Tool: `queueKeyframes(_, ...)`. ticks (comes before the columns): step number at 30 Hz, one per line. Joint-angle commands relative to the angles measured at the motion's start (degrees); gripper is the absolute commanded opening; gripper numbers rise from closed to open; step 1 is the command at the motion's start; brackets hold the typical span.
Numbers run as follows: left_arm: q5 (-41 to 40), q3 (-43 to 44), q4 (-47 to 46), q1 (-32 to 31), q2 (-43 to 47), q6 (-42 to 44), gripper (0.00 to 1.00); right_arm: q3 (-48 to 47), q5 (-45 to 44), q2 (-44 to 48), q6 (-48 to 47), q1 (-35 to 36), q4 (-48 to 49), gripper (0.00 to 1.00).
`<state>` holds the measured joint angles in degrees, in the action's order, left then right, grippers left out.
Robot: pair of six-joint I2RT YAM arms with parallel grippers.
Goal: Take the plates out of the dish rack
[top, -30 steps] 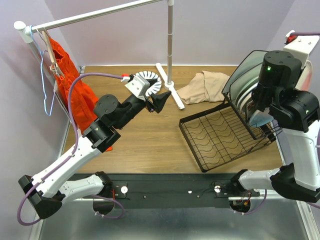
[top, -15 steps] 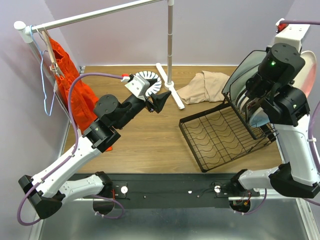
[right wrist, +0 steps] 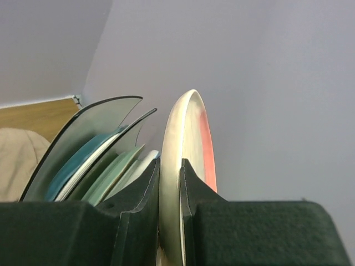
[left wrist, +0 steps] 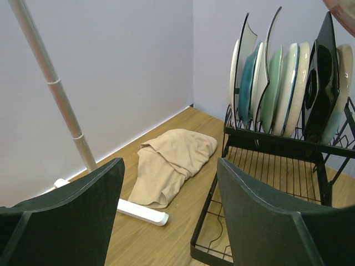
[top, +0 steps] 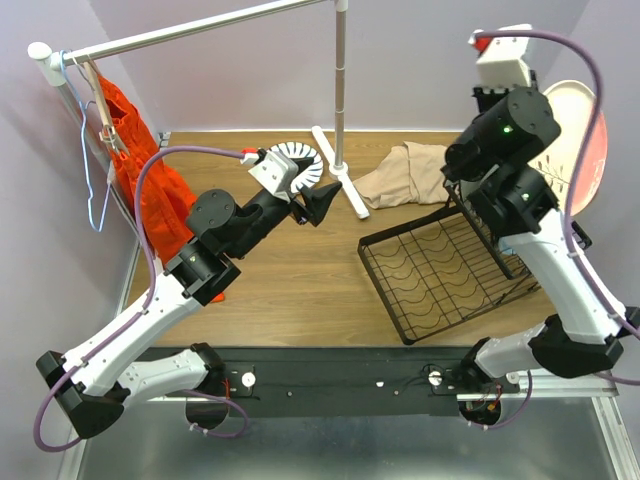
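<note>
Beige cloth (left wrist: 175, 158) beside dish rack (left wrist: 277, 145), white pole (left wrist: 55, 91) nearby (pink plate (right wrist: 191, 138) aloft)

One dish rack (left wrist: 277, 143), at least seven plates (left wrist: 291, 77) upright in it, one pink plate (top: 580, 125) held above it, one striped plate (top: 300, 158) far left of it, one beige cloth (top: 405, 172) beside it.

black wire dish rack (left wrist: 277, 144): coated metal, satin | upright plates (left wrist: 275, 83) in it: glazed, glossy, smooth | pink-rimmed cream round plate (right wrist: 188, 144): glossy glaze | beige crumpled cloth (left wrist: 172, 160): soft, matt | brown tabletop (top: 300, 270): smooth wood grain, low sheen | silvery upright rail pole (top: 341, 90): smooth metal
</note>
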<state>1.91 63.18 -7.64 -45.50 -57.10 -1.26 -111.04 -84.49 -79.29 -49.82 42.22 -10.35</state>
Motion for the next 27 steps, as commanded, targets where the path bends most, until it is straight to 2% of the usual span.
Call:
queueKeyframes(1,-1.47,-0.34,-1.24,-0.21,1.38,0.29,0.77,0.65,1.70,-1.75,-15.99,4.10,13.94,0.01)
queueKeyframes(9,-4.19,-0.07,-1.15,0.23,1.47,-1.37,0.77,0.48,3.80,-4.65,-20.05,7.61,15.80,0.01)
queueKeyframes(14,-4.46,3.52,0.25,3.03,2.69,-8.04,0.76,-1.02,7.13,-5.61,-24.69,10.16,17.82,0.01)
queueKeyframes(16,-4.11,7.55,2.80,4.09,2.70,-12.96,0.76,-0.84,9.33,-6.14,-26.11,11.65,17.82,0.01)
queueKeyframes(22,-4.90,18.55,15.71,6.99,0.06,-18.78,0.76,-0.06,15.48,-9.39,-33.22,14.99,23.78,0.01)
queueKeyframes(23,-4.99,20.39,17.20,7.87,-0.11,-20.35,0.76,0.65,16.80,-9.66,-37.50,15.52,28.84,0.01)
queueKeyframes(26,-2.19,22.16,21.25,13.57,-0.03,-23.43,0.75,4.59,22.40,-9.66,-40.43,17.81,31.16,0.01)
queueKeyframes(27,1.48,22.43,22.48,15.07,-0.20,-23.88,0.75,6.70,24.35,-8.62,-41.92,18.94,33.44,0.01)
